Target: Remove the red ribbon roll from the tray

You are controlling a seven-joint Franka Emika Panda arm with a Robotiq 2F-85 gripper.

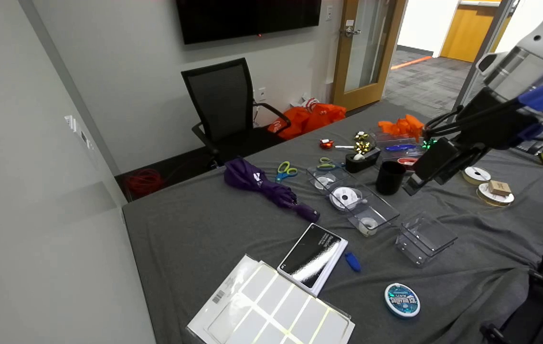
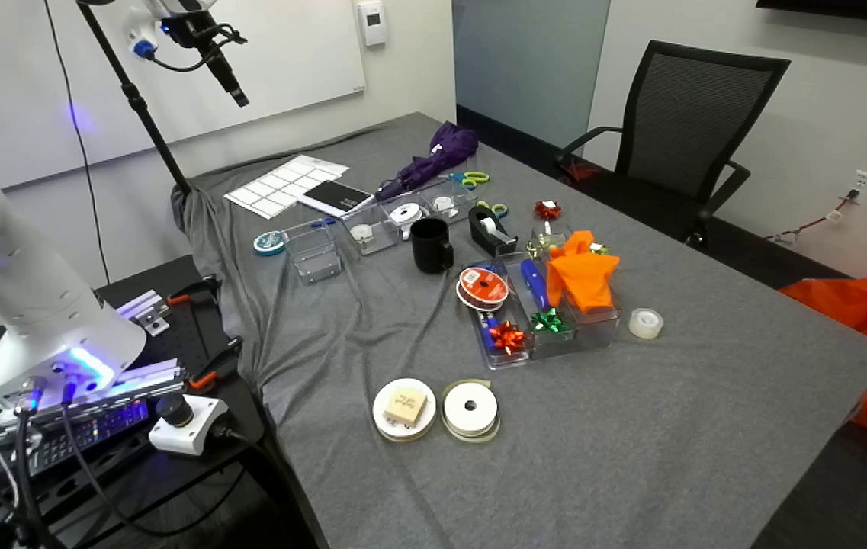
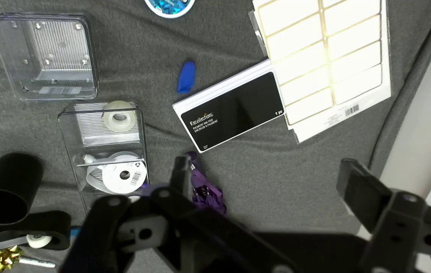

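The red ribbon roll (image 2: pixel 483 287) lies tilted on the rim of a clear plastic tray (image 2: pixel 511 361) in an exterior view. Blue items and a red bow lie in that tray. The roll also shows in an exterior view (image 1: pixel 409 161), partly behind my gripper. It is out of the wrist view. The tray looks clear, not dark. My gripper (image 3: pixel 266 170) is open and empty, with its two fingers wide apart. It hangs high above the table's far end, near the whiteboard, well away from the roll (image 2: pixel 241 101).
A black mug (image 2: pixel 431 245) and a tape dispenser (image 2: pixel 491 231) stand near the tray. An orange cloth (image 2: pixel 584 271) lies in the adjoining bin. White ribbon rolls (image 2: pixel 471 408), a purple umbrella (image 3: pixel 206 189), an ink pad (image 3: pixel 234 110) and a clear divided container (image 3: pixel 105 146) lie about.
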